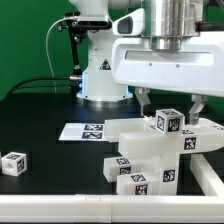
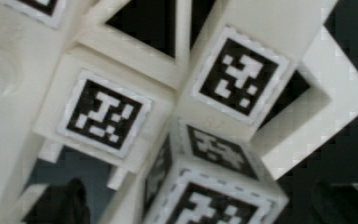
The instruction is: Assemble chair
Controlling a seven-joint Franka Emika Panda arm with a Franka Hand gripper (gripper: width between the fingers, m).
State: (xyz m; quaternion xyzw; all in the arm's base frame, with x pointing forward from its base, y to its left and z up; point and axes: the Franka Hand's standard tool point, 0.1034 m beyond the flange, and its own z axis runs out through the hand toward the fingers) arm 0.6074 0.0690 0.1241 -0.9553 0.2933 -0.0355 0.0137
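The exterior view is looking from low and close, just above the near edge of the black table (image 1: 40,120). It is facing across the table toward the arm's base (image 1: 103,75) in the upper centre of the frame, with a green backdrop behind. The arm's wrist housing (image 1: 165,55) is filling the upper right, very near the lens. The wrist view is looking out at extremely close range and at a tilt, so the tagged white chair parts (image 2: 105,110) are filling its frame, slightly blurred. Both views are sharing these chair parts (image 1: 140,152), in the exterior view's lower right.
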